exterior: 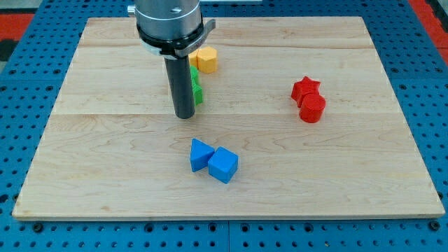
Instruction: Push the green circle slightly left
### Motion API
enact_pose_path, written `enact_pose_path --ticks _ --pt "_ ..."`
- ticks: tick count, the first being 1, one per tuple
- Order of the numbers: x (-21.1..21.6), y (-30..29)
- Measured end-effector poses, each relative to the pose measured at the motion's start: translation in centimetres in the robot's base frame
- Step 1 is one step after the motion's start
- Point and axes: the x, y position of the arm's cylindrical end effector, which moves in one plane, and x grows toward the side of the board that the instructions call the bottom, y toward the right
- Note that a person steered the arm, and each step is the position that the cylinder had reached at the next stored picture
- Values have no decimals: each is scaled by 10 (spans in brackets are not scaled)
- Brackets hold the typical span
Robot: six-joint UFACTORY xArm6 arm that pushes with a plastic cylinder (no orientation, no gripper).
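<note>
Arm end, upper centre of frame: wide grey metallic cylinder ringed by a black band, a pale flange jutting at its right. Below it a straight dark matte rod, smooth and round, down to my tip (185, 115).

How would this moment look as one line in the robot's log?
tip: left of green block, partly hiding it | yellow block: behind | reds, blues: apart

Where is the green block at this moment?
The green block sits in the view's upper middle, mostly hidden behind my rod, just right of my tip and directly below the yellow block.
</note>
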Motion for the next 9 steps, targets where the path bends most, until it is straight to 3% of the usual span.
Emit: enact_pose_path --ticks 2,3,5,7,9 --pt "3 4" --pt "0 52" --pt "-73 50" --pt "-114 3" --pt "-143 14"
